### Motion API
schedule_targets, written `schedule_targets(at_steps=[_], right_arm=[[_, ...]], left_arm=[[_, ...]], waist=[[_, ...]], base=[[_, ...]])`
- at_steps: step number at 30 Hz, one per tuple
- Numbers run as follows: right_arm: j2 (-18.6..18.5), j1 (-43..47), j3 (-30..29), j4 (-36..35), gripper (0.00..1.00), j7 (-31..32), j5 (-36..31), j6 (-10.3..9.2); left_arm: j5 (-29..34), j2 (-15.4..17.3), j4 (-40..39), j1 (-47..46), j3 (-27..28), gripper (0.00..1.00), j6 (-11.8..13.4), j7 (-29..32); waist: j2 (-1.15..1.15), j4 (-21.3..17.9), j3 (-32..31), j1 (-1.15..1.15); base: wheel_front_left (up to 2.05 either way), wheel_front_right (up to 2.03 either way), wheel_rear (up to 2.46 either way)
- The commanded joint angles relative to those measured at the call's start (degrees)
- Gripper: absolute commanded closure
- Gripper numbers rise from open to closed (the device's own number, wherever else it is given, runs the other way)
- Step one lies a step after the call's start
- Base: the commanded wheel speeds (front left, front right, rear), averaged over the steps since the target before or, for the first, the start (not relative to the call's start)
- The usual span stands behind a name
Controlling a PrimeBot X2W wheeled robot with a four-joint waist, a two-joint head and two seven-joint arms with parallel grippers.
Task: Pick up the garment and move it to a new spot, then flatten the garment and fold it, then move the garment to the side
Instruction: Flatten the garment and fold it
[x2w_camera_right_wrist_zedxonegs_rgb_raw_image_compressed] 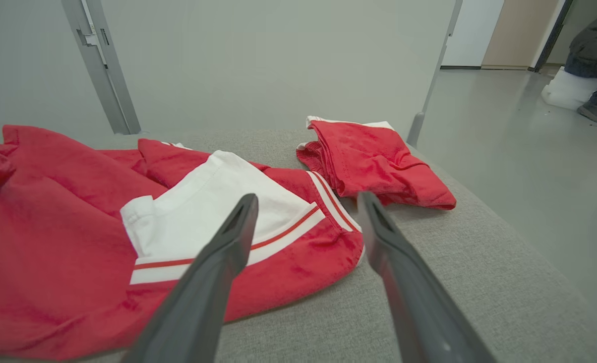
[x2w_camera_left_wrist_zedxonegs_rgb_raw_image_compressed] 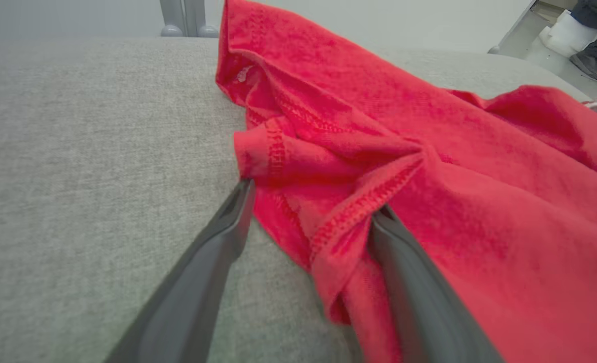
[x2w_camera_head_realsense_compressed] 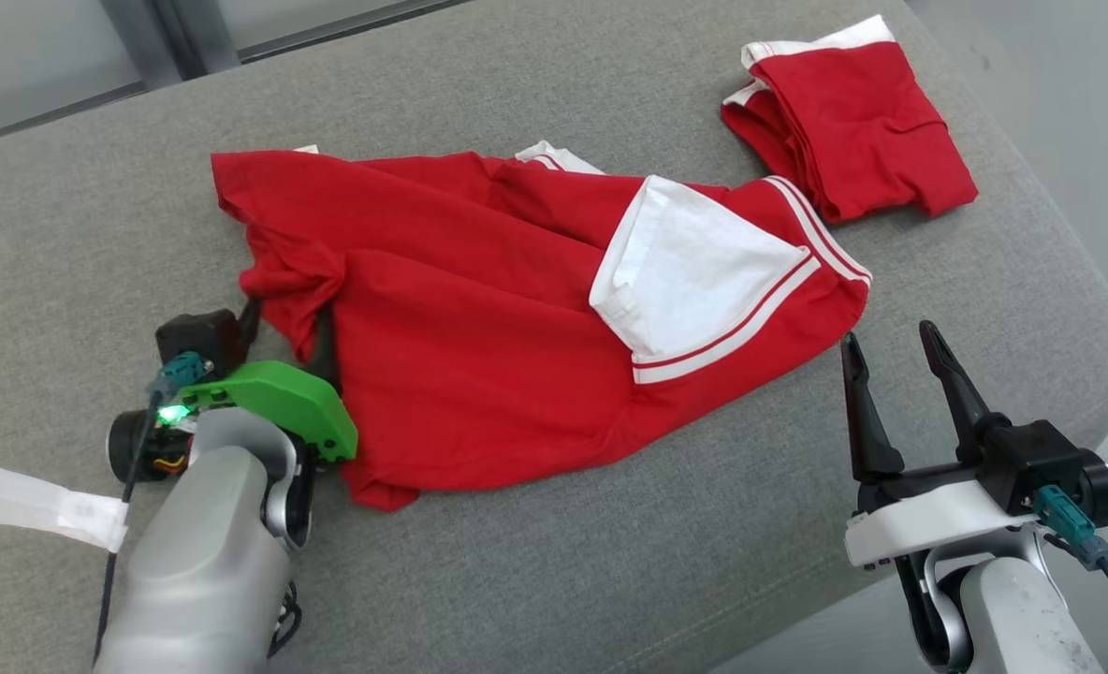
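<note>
Straddles, with left pincer (x2w_camera_left_wrist_zedxonegs_rgb_raw_image_compressed: pixel 312 196) spread apart, a bunched hem on the left edge of the red garment (x2w_camera_head_realsense_compressed: pixel 470 374). Holds right pincer (x2w_camera_head_realsense_compressed: pixel 889 333) spread and empty just off that garment's right corner. Spreads crumpled across the grey surface (x2w_camera_head_realsense_compressed: pixel 610 562), with a folded red cloth (x2w_camera_head_realsense_compressed: pixel 853 122) just beyond its far right.

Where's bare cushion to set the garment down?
Bare grey cushion left of the spread red garment, and the front strip between left pincer and right pincer. Crowded far right: folded red garment close beside the spread one.
</note>
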Motion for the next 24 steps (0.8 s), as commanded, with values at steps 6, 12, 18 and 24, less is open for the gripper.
schedule_targets(at_steps=[6,12,18,24], right_arm=[[0.1,-0.3,0.1,-0.5,0.0,-0.2,1.2,-0.09],[0.1,-0.7,0.4,-0.4,0.0,-0.2,1.7,-0.09],[0.1,-1.3,0.6,-0.5,0.0,-0.2,1.8,-0.09],[0.1,-0.5,-0.8,-0.8,0.0,-0.2,1.1,-0.09]], left_arm=[[-1.7,2.1,4.8,-2.7,2.5,0.0,2.5,0.4],[-3.6,0.0,7.1,-3.8,1.8,0.0,-2.5,3.6],[-4.5,-1.4,9.2,-4.4,0.8,1.0,-4.8,5.8],[-5.6,2.0,8.7,-5.2,3.1,1.0,-4.1,1.5]], waist=[[0.0,-1.4,2.4,0.0],[0.0,-0.9,3.1,0.0],[0.0,-0.6,3.2,0.0],[0.0,1.9,2.6,0.0]], base=[[0.0,0.0,0.0],[0.0,0.0,0.0],[0.0,0.0,0.0],[0.0,0.0,0.0]])
